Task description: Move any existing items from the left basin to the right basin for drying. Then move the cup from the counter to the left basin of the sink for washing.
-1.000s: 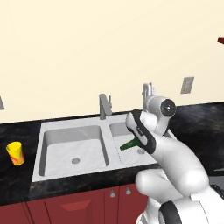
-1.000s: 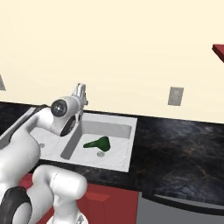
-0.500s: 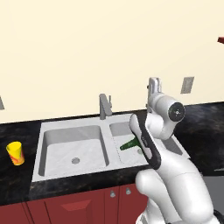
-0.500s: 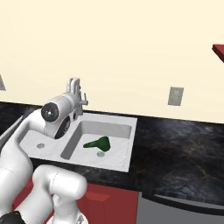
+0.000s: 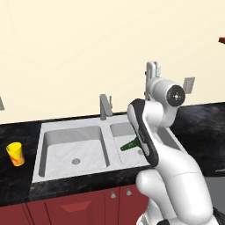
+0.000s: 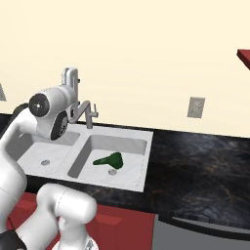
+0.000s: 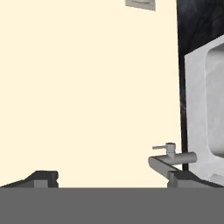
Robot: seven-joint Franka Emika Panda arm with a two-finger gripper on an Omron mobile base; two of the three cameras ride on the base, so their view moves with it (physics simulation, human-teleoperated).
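The dark green utensil (image 5: 129, 145) lies on the floor of the right basin (image 5: 119, 130) of the sink, its round head beside the drain, also seen in the right base view (image 6: 109, 160). Nothing lies in the left basin (image 5: 66, 151). The yellow cup (image 5: 15, 154) stands upright on the counter (image 5: 13, 180), left of the sink. My gripper (image 5: 152, 71) is raised high above the right basin's back edge, facing the wall. In the hand view the gripper (image 7: 111, 177) is open, its fingertips (image 7: 43, 177) wide apart with nothing between them.
A grey faucet (image 5: 104, 107) stands behind the sink's divider, close to my raised hand (image 6: 71, 80). A wall outlet (image 6: 196, 107) is on the cream wall to the right. Black counter (image 6: 195, 161) stretches right of the sink. My arm hides part of the left basin (image 6: 39, 151).
The arm has lifted and folded upward above the right basin, carrying the hand higher. The gripper has stayed open. The green utensil has not moved in the right basin.
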